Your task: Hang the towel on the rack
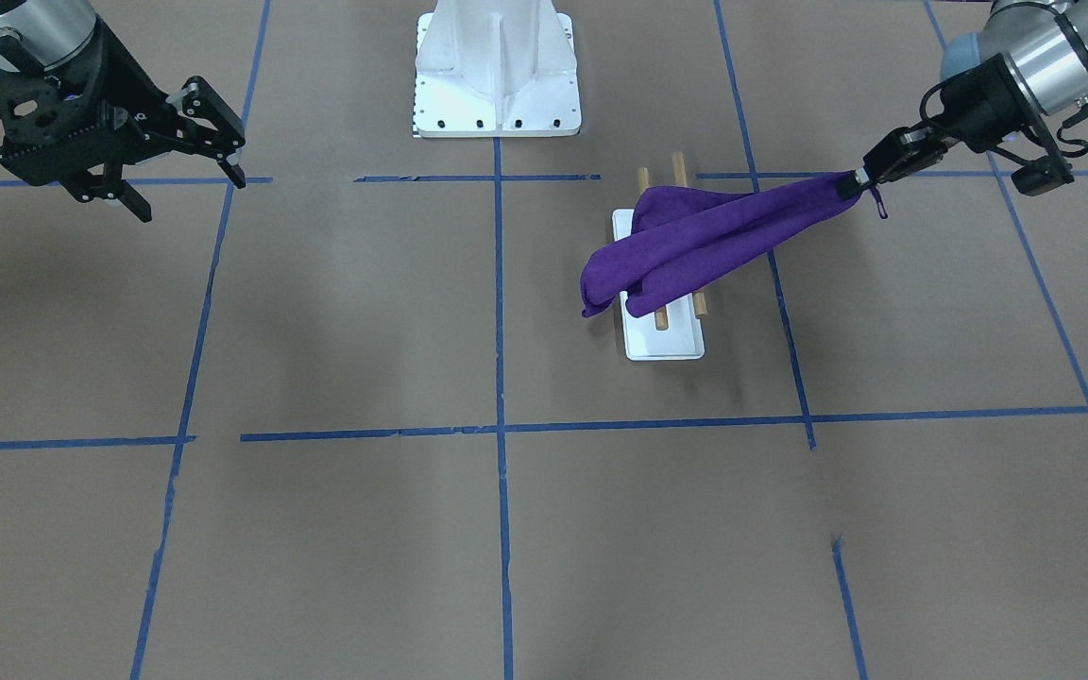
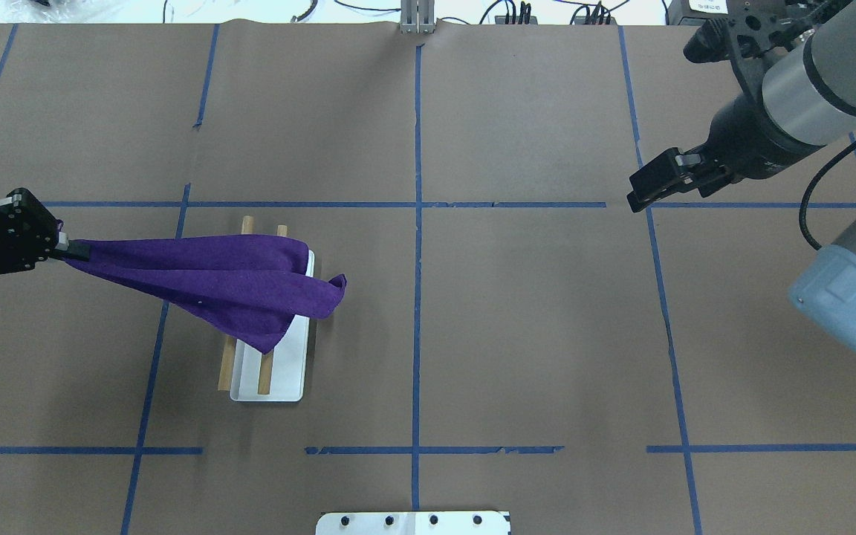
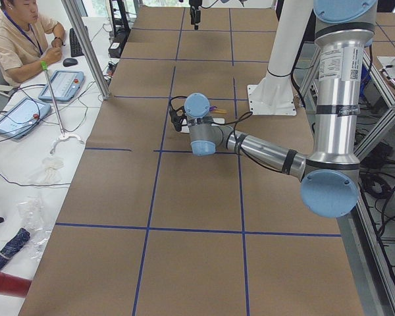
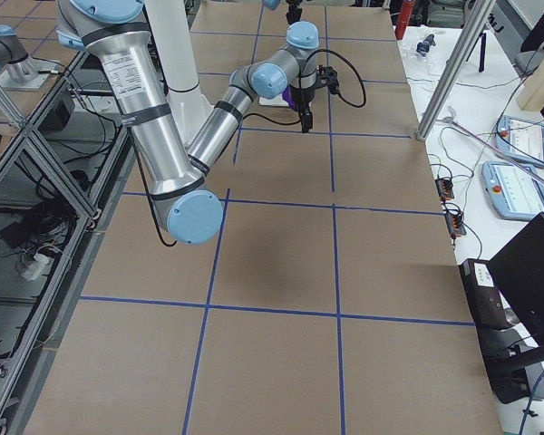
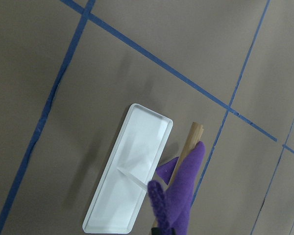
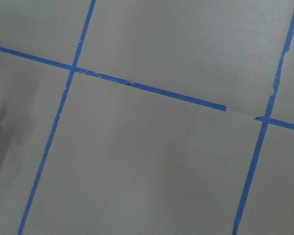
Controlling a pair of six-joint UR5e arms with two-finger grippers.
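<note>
Exterior front-facing: left claw (image 1: pixel 858 179), clamping purple cloth towel (image 1: pixel 695 241) at two o'clock of white-based wooden-dowel rack (image 1: pixel 667 345), should lower slowly; right claw (image 1: pixel 192 196) gapes empty.

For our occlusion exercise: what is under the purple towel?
Two wooden rods, their ends poking out on both sides, with the white base below them. The rods' middle stretch and part of the base are covered by the towel.

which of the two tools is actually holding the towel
The left tool, shut on a corner of the purple towel, which stretches across the rack. The right tool hangs open and empty, far off to the side.
</note>
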